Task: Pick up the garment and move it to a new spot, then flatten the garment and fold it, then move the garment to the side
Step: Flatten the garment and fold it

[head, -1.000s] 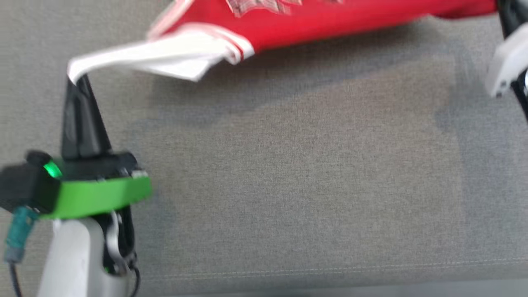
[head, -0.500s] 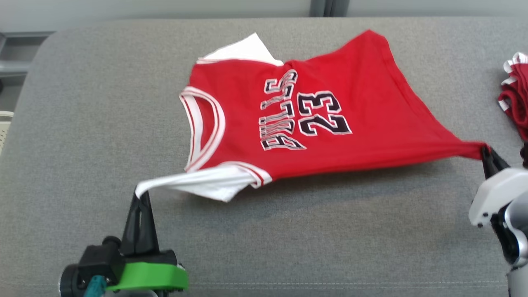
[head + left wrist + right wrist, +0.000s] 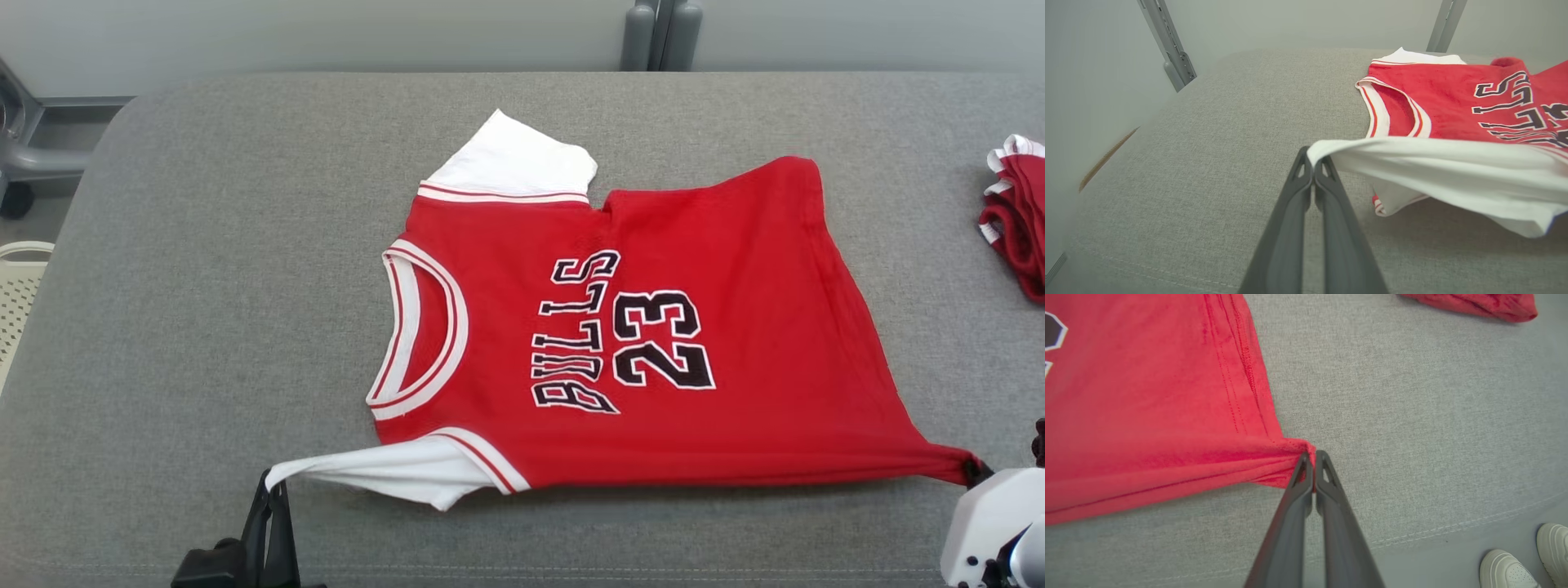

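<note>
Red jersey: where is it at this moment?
In the head view the red jersey lies spread across the middle of the grey cushion, its white sleeve pinched by the left claw, its hem corner by the right claw.

Both ends look the same tbh: left gripper [image 3: 1312, 165] & right gripper [image 3: 1312, 457] have 2 long dark grey fingers [image 3: 1290, 228], tapering thin w/ a small triangular cutout near each tip. Right wrist housing [image 3: 989, 523] = glossy white plastic w/ tiny dark holes. Left base [image 3: 208, 565] is black.

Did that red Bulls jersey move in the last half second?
Yes. Measured against the other red garment at the right, the Bulls jersey has slid toward the robot, away from the grey table's far edge.
</note>
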`<state>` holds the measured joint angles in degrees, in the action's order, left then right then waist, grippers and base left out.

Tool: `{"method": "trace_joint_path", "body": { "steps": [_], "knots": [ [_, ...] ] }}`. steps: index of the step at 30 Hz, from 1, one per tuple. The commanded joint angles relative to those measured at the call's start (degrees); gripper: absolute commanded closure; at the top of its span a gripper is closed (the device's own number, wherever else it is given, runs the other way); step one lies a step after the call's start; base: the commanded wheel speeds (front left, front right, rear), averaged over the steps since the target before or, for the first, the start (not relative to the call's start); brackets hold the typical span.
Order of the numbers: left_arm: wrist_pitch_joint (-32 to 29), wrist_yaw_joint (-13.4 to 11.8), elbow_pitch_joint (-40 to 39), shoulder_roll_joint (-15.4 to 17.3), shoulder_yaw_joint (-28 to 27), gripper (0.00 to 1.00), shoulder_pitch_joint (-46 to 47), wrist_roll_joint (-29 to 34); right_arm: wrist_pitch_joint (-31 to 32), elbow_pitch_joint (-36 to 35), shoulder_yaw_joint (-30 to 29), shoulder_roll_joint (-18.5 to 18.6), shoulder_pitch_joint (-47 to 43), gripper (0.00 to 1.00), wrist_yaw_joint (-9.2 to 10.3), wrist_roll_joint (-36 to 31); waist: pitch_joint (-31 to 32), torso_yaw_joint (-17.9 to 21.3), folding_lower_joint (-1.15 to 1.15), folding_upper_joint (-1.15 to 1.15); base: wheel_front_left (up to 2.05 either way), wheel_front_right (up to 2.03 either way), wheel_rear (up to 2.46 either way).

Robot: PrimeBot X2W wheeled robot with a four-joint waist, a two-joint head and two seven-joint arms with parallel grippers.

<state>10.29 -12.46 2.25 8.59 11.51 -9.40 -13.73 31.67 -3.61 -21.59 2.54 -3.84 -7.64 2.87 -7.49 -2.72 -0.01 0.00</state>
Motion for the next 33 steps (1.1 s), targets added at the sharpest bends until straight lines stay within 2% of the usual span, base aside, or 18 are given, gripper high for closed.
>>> {"method": "trace_joint_path", "body": {
  "steps": [1, 4, 8, 17, 22, 28, 33],
  "knots": [
    [-0.47, -1.23, -0.28, 1.23, -1.45, 1.0, -1.11, 0.01, 0.49, -0.17, -1.05, 0.74, -1.12, 1.0, 0.3, 0.42, -0.3, 0.31, 0.01, 0.0, 0.0, 0.0, 0.0],
    [-2.2, -1.49, -1.27, 1.54, -1.07, 1.0, -2.6, -0.15, 1.48, -0.65, -0.61, 0.73, -2.29, 1.0, 0.3, 2.21, -0.51, 0.71, 0.01, 0.0, 0.0, 0.0, 0.0],
    [-4.69, -0.54, -2.4, 2.25, 0.6, 1.0, -1.25, 0.72, 0.53, -1.72, 0.33, 0.64, -1.85, 1.0, 0.28, 3.96, -0.59, 1.18, 0.01, 0.0, 0.0, 0.0, 0.0],
    [-15.03, 4.31, 1.45, 5.46, 5.35, 1.0, 11.39, 3.86, 0.52, -1.5, 6.03, 0.63, 7.0, 1.0, 0.21, 1.1, -1.81, 2.41, 0.01, 0.0, 0.0, 0.0, 0.0],
    [-20.38, 7.05, 4.07, 6.09, 7.82, 1.0, 18.53, 4.98, 1.85, 2.2, 10.01, 2.83, 12.06, 1.0, 0.2, 1.26, -2.78, 2.86, 0.01, 0.0, 0.0, 0.0, 0.0],
    [-21.69, 10.3, 7.8, 6.3, 10.54, 1.0, 25.61, 6.33, 1.83, 7.18, 13.32, 6.25, 16.93, 1.0, 0.2, 2.3, -4.35, 3.04, 0.01, 0.0, 0.0, 0.0, 0.0],
    [-21.32, 11.77, 9.92, 5.95, 12.12, 1.0, 29.59, 7.35, 1.13, 9.88, 14.21, 7.71, 19.53, 1.0, 0.21, 2.47, -5.67, 3.09, 0.01, 0.0, 0.0, 0.0, 0.0]
  ]
}}
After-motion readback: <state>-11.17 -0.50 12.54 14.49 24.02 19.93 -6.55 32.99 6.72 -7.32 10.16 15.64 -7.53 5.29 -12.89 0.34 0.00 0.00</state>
